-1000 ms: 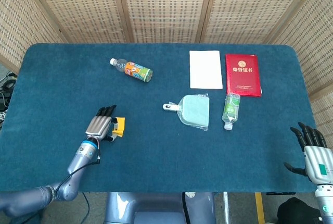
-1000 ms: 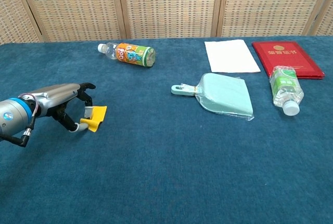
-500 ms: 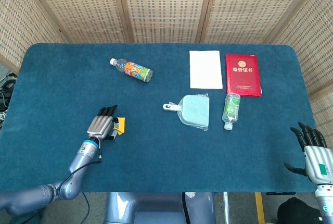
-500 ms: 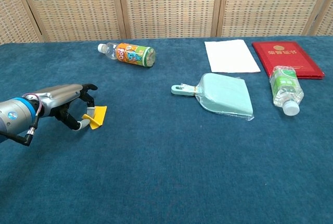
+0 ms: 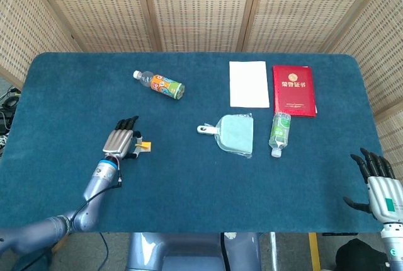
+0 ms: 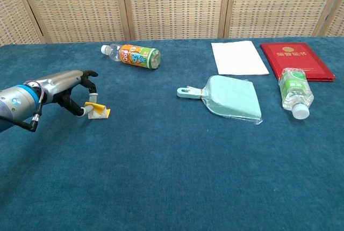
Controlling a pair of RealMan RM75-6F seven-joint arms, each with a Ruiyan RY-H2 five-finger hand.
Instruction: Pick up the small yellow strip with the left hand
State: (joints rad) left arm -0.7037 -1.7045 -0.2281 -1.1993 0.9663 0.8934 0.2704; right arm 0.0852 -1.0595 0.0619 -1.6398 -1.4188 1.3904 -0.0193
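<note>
The small yellow strip [image 5: 144, 147] [image 6: 99, 111] is at the left of the blue table, pinched at its near end between the thumb and fingers of my left hand [image 5: 122, 141] [image 6: 65, 88]. The hand reaches in from the left with its other fingers close together, and the strip sticks out to its right, low over the cloth. Whether the strip's far end still touches the cloth I cannot tell. My right hand [image 5: 378, 182] hangs over the table's front right corner, fingers apart and holding nothing; it does not show in the chest view.
An orange-labelled bottle [image 5: 160, 85] [image 6: 134, 56] lies behind the left hand. A pale green dustpan [image 5: 232, 133] [image 6: 228, 96] sits mid-table. To the right are a white sheet [image 5: 249, 84], a red booklet [image 5: 293, 90] and a clear bottle [image 5: 279, 132].
My left hand has moved away from the robot and upward with the strip between its fingers; the strip has gone from tilted to flatter. The right hand has not moved.
</note>
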